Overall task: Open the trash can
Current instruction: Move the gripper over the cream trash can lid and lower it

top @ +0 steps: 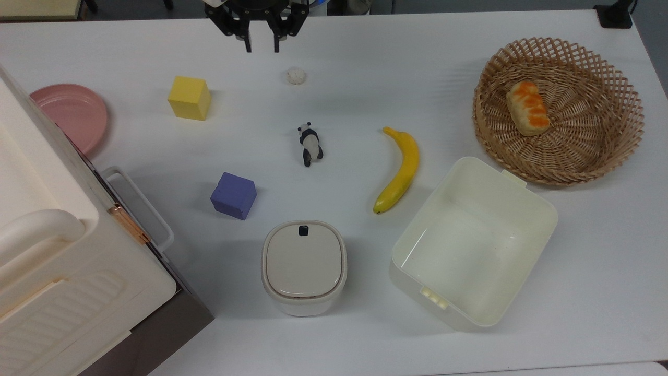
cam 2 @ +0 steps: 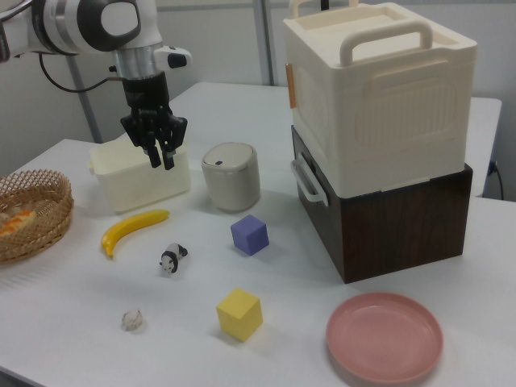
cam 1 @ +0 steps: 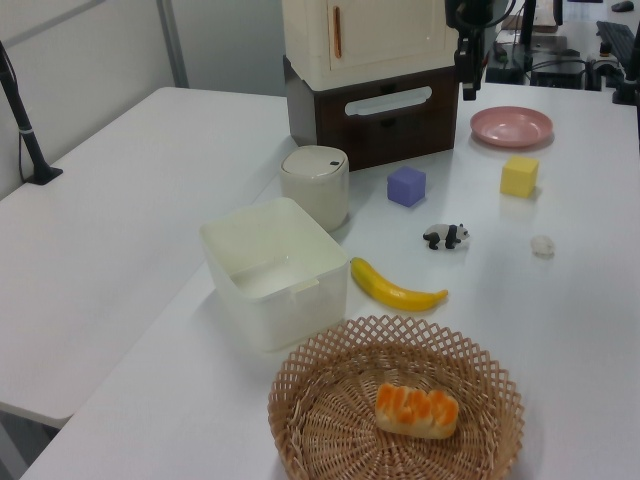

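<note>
while the trash can [top: 304,267] stands with its lid flat and closed near the lower edge of the top view, several other things lie around it on the white desk [top: 365,78]. its small black button [top: 302,230] sits at the lid edge that faces the middle of the desk. a purple cube [top: 234,195] is near it, up and toward the top view's left, and a cream lidless tub [top: 472,241] stands on the top view's right of it, apart from it. a banana [top: 399,171] lies between the tub and a small panda figure [top: 310,143]. farther up in the top view are a yellow cube [top: 189,97] and a small whitish ball [top: 296,75]. a wicker basket [top: 558,109] with a bread roll [top: 527,108] inside is at the top view's upper right. a pink plate [top: 73,116] and a big cream case [cam 2: 379,93] with a handle, which rests on a dark brown box [cam 2: 387,218], are at the top view's left.

nothing lies on the lid or leans against the can.

the tool [top: 261,48] hangs at the top edge of the top view, well apart from the trash can, above bare desk near the ball. its fingers [cam 2: 168,158] point down, are about half open with a clear gap between them, and grasp nothing. in the right view the arm [cam 2: 97,24] comes from the right view's upper left and the wrist bends straight down.
</note>
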Action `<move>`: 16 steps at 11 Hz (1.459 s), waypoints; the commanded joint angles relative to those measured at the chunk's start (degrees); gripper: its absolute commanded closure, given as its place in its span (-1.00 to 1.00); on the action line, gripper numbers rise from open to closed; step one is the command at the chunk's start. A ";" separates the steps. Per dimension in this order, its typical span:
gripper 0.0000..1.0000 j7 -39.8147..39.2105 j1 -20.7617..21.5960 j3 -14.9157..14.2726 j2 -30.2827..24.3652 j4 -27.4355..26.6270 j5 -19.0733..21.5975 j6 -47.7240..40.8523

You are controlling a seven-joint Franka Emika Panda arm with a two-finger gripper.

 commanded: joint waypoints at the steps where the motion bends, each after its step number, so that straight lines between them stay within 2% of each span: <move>1: 0.99 -2.65 0.22 0.08 -1.22 -1.62 0.53 2.15; 4: 0.99 -3.46 0.13 -0.27 0.44 -1.01 1.85 11.97; 7: 0.98 -2.58 0.22 -0.27 5.44 -0.04 2.55 27.17; 8: 0.95 -2.05 1.44 -0.36 8.24 1.96 2.29 30.61; 10: 0.95 0.49 2.06 -0.71 16.49 10.02 2.02 32.74; 11: 0.95 1.63 2.85 -0.80 19.05 11.72 2.02 36.06; 13: 0.95 4.79 5.39 -2.19 22.58 11.74 1.85 45.02; 14: 0.95 5.42 6.36 -3.25 23.81 11.74 1.67 46.10; 16: 0.95 5.51 6.99 -3.52 25.58 11.74 1.58 46.72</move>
